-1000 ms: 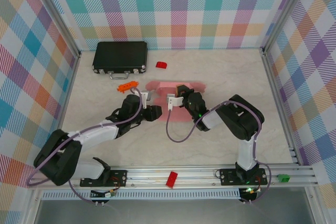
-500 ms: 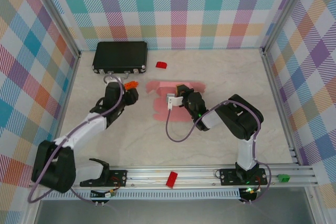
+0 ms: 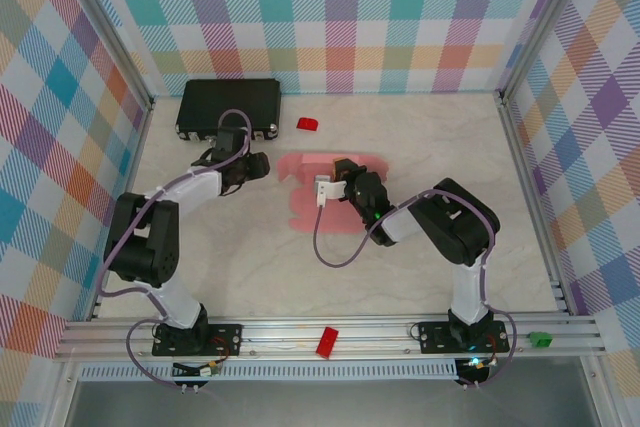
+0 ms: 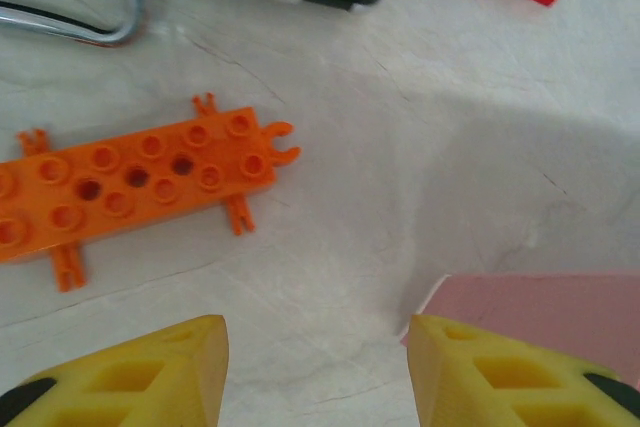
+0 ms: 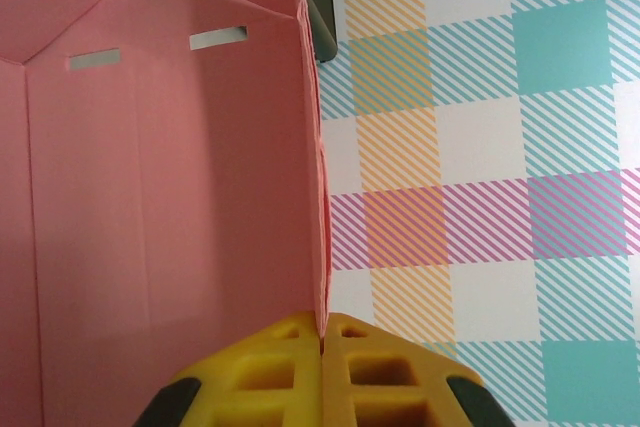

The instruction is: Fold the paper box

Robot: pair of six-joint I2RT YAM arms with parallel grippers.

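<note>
right gripper (image 5: 322, 342): the two yellow fingers are pressed together on the thin edge of a raised panel of the paper box (image 5: 170, 197), with the card seen edge-on between them. left gripper (image 4: 315, 367): fingers apart, holding nothing, hanging low over bare table (image 4: 420, 147) with the orange studded plate (image 4: 140, 187) just ahead to one side and a corner of the pink sheet beside its other finger. from above, the box lies near the middle of the table, partly under the right gripper (image 3: 335, 179), well clear of the black case (image 3: 228, 107) and the red block (image 3: 307, 124). hazards, as a judgement: the pinch sits on the very edge of thin card, so a pull off the score line may slip the panel free or bend it in the wrong place; nothing pins the rest of the sheet, so it may slide or lift with the panel; the open left fingers may catch the orange plate on approach. orientation: the sheet's wider span appears to run left to right across the table, though the arm hides part of it; the held panel stands upright, slots at its far end.
</note>
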